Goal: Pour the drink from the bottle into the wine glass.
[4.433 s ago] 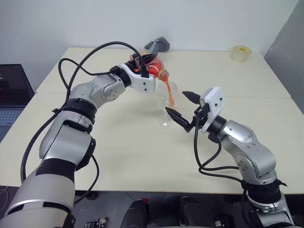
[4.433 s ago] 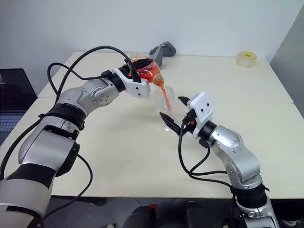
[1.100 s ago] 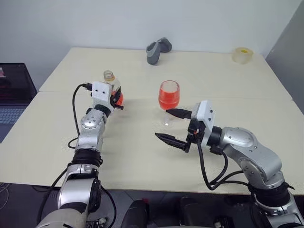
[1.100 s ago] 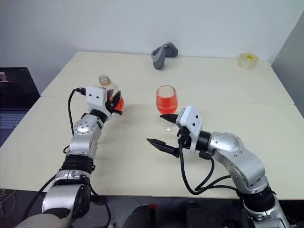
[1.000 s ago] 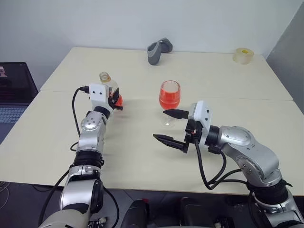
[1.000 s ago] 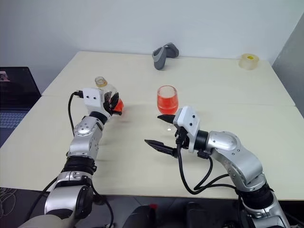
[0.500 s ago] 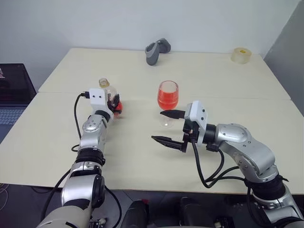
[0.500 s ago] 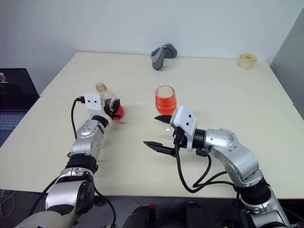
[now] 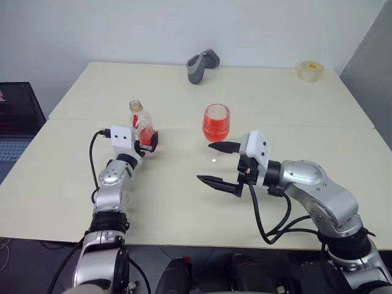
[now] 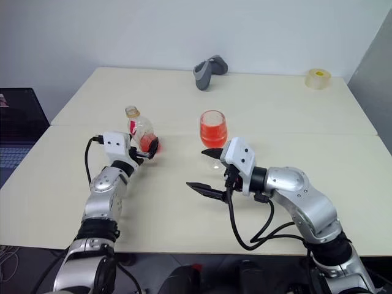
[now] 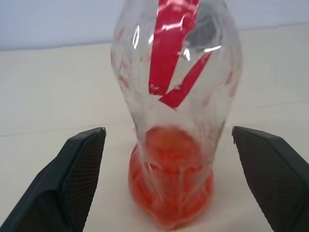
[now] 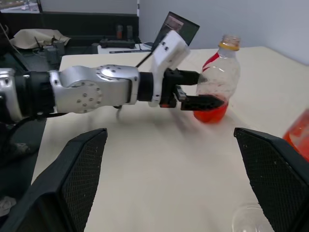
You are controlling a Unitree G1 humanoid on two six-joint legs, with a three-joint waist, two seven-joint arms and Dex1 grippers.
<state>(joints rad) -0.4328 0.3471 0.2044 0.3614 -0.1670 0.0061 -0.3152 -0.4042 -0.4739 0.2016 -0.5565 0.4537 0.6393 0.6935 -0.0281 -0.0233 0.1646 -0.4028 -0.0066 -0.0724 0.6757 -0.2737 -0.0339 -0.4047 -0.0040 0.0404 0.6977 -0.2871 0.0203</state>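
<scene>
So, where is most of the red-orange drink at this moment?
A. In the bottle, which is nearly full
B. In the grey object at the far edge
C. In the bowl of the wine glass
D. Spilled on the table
C: the wine glass bowl is filled with the drink, while the bottle stands upright on the table with a little red at its base.

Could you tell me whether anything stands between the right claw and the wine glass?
Nothing visible does. The right claw hangs open just in front of the wine glass, with only bare table around the foot. The bottle stands well off to the robot's left, between the open fingers of the left claw.
</scene>
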